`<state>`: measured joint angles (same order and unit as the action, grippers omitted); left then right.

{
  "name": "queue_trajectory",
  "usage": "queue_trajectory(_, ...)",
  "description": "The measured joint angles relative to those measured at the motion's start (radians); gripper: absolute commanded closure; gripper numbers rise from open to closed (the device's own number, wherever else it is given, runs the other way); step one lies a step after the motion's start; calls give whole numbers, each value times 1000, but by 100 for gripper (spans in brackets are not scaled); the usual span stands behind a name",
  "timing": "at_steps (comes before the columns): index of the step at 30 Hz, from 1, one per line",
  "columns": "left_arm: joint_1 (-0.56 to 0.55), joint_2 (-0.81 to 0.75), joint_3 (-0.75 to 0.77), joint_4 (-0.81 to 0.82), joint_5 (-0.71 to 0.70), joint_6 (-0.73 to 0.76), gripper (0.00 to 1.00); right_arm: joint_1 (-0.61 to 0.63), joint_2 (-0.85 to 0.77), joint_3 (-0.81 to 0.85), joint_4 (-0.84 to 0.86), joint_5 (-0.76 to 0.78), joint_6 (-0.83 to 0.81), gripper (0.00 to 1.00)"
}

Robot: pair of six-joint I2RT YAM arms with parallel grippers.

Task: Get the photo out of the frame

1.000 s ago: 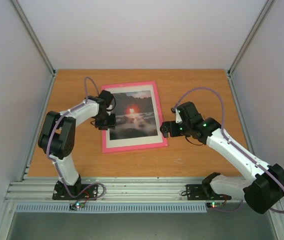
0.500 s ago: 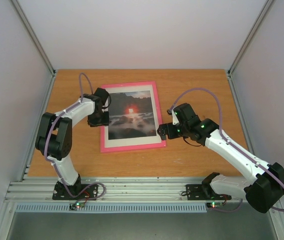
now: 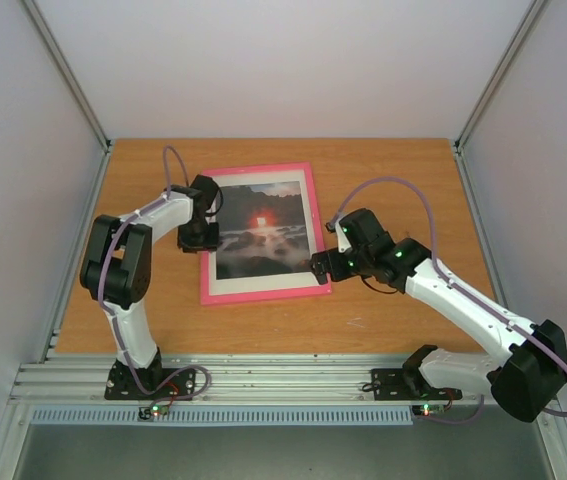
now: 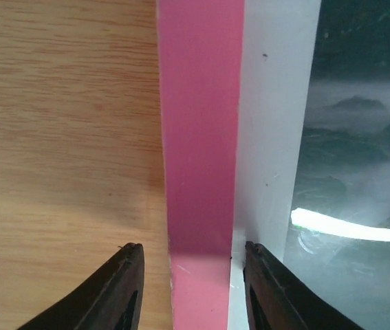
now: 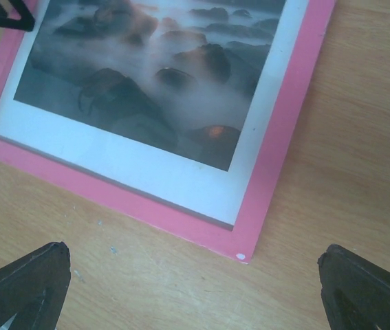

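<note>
The pink frame (image 3: 308, 230) lies flat and face up on the table, with the sunset photo (image 3: 263, 228) inside a white border. My left gripper (image 3: 199, 238) is open at the frame's left edge. In the left wrist view it (image 4: 195, 278) straddles the pink rail (image 4: 201, 137), one finger (image 4: 122, 289) over wood, the other on the white border (image 4: 277, 124) beside the photo (image 4: 360, 144). My right gripper (image 3: 320, 266) is open wide just above the frame's near right corner (image 5: 239, 251); in its wrist view the gripper (image 5: 195, 289) holds nothing, and the photo (image 5: 153, 75) fills the top.
The wooden table (image 3: 393, 180) is walled in by white panels left, right and behind. A metal rail (image 3: 263, 375) with the arm bases runs along the near edge. Small pale specks lie on the wood (image 5: 105, 240) near the frame's front rail.
My left gripper has moved left from over the photo to the frame's left rail. My right gripper has moved left to the frame's near right corner. The frame has shifted slightly left.
</note>
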<state>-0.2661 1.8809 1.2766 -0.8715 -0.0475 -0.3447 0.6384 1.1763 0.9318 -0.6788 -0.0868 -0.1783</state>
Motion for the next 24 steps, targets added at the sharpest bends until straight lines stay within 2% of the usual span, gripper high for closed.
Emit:
queue_trajectory(10, -2, 14, 4, 0, 29, 6, 86, 174, 20, 0, 79, 18, -131, 2)
queue_trajectory(20, -42, 10, 4, 1, 44, -23, 99, 371, 40, -138, 317, 78, -377, 3)
queue_trajectory(24, -56, 3, 4, -2, 51, -32, 100, 435, 44, -184, 393, 125, -493, 2)
